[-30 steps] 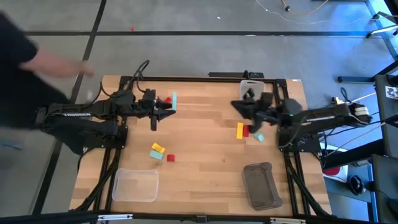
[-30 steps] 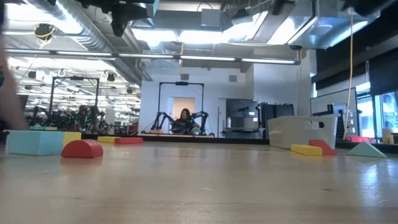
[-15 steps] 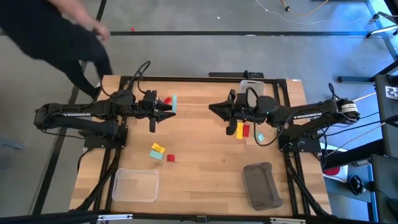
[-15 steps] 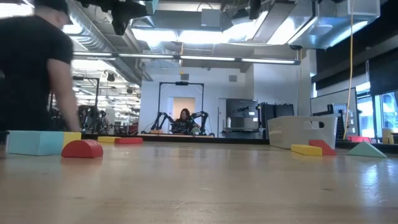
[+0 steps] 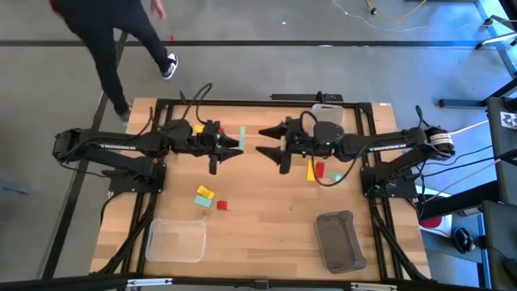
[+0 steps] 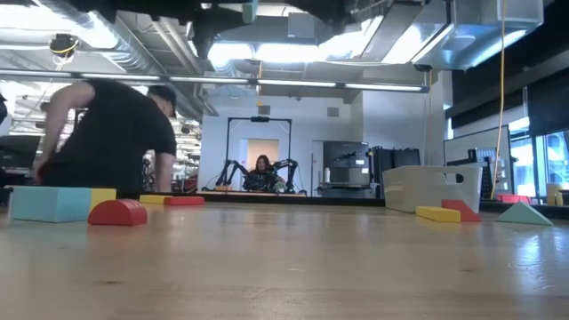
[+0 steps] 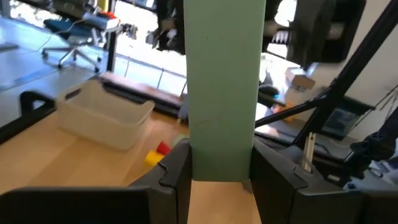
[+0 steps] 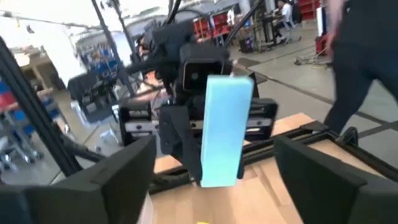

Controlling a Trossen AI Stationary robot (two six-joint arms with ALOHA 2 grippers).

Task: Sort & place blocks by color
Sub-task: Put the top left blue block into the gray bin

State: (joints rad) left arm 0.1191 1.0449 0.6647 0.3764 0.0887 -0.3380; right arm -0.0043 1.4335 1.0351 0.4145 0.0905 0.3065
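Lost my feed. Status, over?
Left gripper shut on teal bar. Right gripper open, facing it mid-table. Nothing between them.

Bright overhead lighting, blurred wrist views

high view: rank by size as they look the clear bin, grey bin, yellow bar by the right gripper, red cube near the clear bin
1. clear bin
2. grey bin, near the clear bin's size, looks slightly smaller
3. yellow bar
4. red cube

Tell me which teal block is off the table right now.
The long teal bar clamped upright in the left gripper, facing the open right gripper. The other teal blocks lie on the table.
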